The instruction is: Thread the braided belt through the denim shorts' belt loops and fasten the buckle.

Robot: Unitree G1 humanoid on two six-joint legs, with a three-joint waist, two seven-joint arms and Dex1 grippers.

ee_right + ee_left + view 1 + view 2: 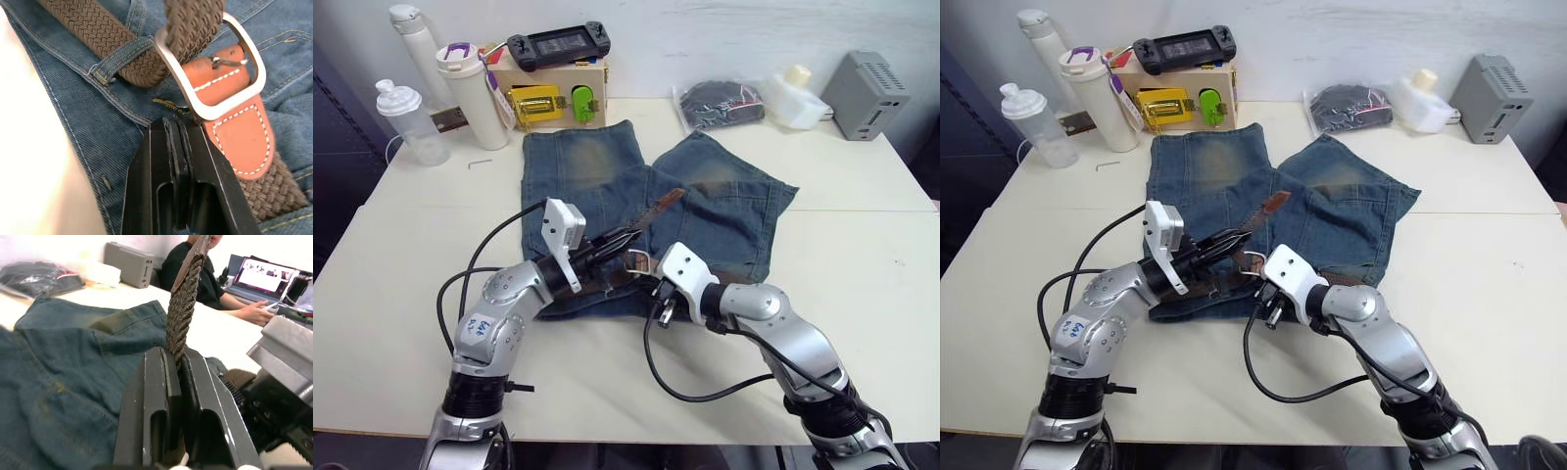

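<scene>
Left wrist view: my left gripper (178,363) clamps belt (183,313) tip, pulling it through buckle (211,68) | right gripper (178,127) clenched empty beside buckle, steadying it on shorts (607,176).

We see our left gripper (178,377) clamped on the braided belt (183,308), which rises toward twelve o'clock above the denim shorts (73,367).
</scene>
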